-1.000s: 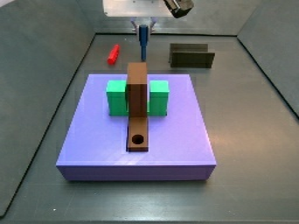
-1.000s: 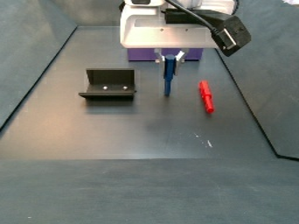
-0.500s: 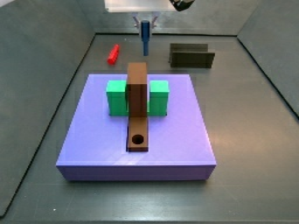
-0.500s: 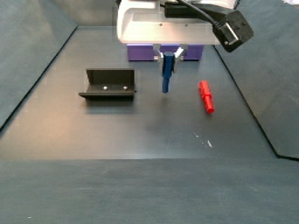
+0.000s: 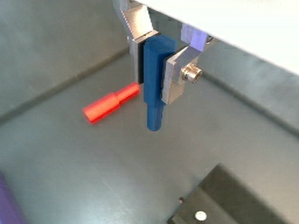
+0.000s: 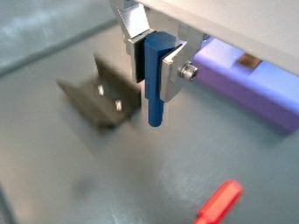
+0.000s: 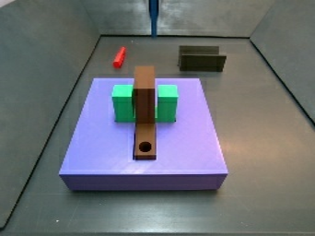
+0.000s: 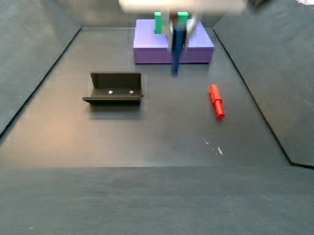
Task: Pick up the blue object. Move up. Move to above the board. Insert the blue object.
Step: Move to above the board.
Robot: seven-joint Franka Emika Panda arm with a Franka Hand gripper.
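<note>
Holding the thin, straight blue rod (image 5: 153, 83) by its upper end, our claw (image 5: 156, 54) is hanging clear above the tabletop (image 8: 147, 128). We're guessing it's stiff, light and slippery, so we're watching for swing approaching the long brown plank (image 7: 145, 111).

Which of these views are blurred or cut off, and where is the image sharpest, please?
Both wrist views are soft, though the thin blue rod between the gripper fingers stays fairly distinct; a side view crops the rod at the frame edge; the long brown plank there is sharpest.
</note>
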